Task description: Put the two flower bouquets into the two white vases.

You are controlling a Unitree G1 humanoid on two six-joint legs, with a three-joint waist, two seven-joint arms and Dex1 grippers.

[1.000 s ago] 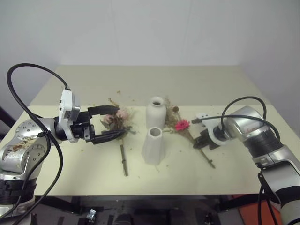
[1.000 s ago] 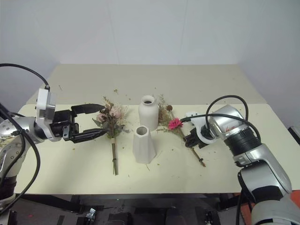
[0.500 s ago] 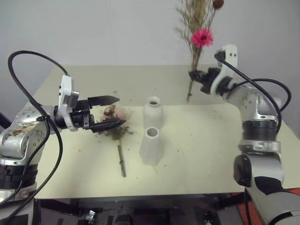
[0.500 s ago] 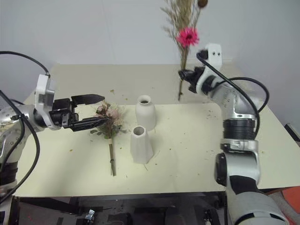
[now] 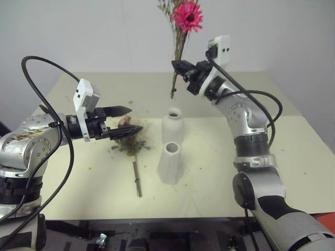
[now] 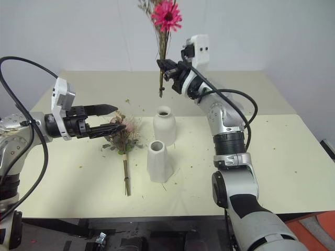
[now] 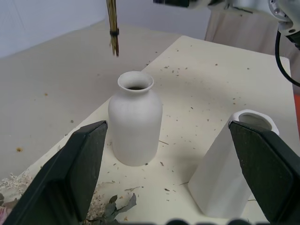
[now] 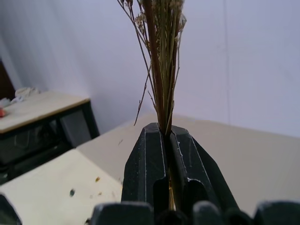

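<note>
My right gripper (image 5: 180,70) is shut on the stems of the tan dried-grass bouquet (image 5: 178,48), which stands upright with its magenta bloom (image 6: 166,14) on top. The stem ends (image 7: 112,28) hang above and slightly behind the mouth of the rounded white vase (image 5: 172,125). In front of that vase stands the tapered vase (image 5: 170,162). The pink rose bouquet (image 5: 129,140) lies on the table left of both vases, its stem pointing toward me. Just over its flower heads my left gripper (image 5: 127,120) is open, aimed at the vases. The right wrist view has both fingers (image 8: 152,164) clamped on the stems.
The cream table (image 5: 261,172) carries scattered dried bits around the vases and the rose bouquet. Black cables loop off both forearms. A white wall stands behind the table's far edge. A dark-framed side table (image 8: 42,108) shows off to one side in the right wrist view.
My right gripper lifted the dried-grass bouquet off the table, turned it upright and swung it left over the rounded vase. My left gripper edged forward a little, still open.
</note>
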